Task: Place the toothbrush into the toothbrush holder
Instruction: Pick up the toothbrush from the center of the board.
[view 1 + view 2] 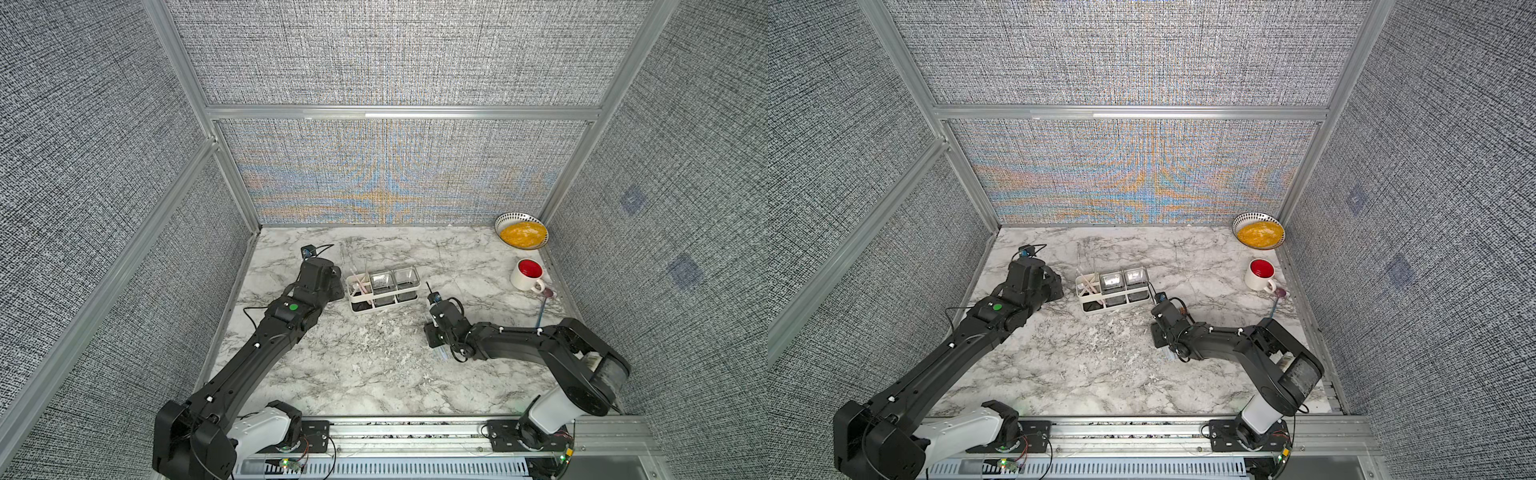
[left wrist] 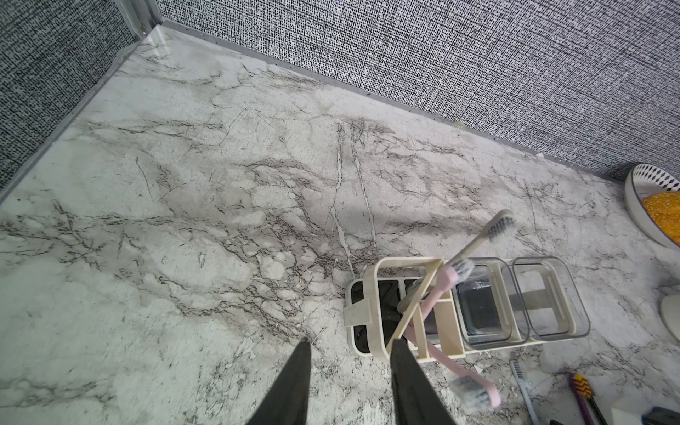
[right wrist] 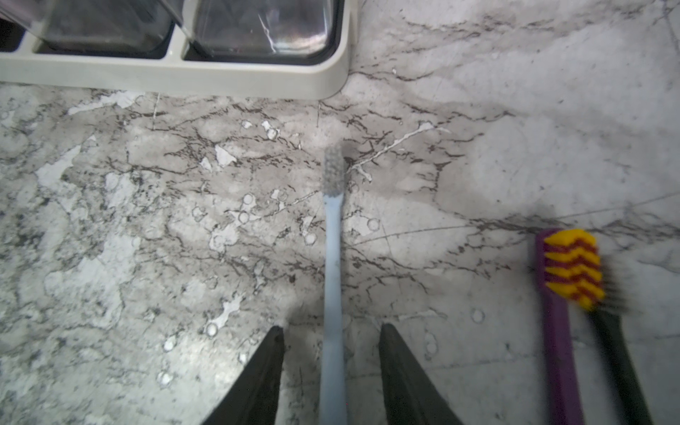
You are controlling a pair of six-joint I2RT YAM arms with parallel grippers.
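Left fingers (image 2: 294, 386): parted, nothing between them, well above the desk (image 1: 374, 365).
Toothbrush holder (image 3: 176, 79): upright mid-desk, its barred end just beside those fingers. A beige brush (image 2: 474, 246) and a pink brush (image 2: 447, 279) lean in that end.
Toothbrush (image 3: 333, 257): pale blue, flat on the desk outside the holder, head toward its corner.
Right fingers (image 3: 401, 375): apart, straddling the handle with a gap on each side, gripping nothing.
Purple brush (image 3: 559, 331): lies beside a black brush (image 3: 622, 360).
Mug (image 1: 525, 276), bowl (image 1: 515, 216): far right.
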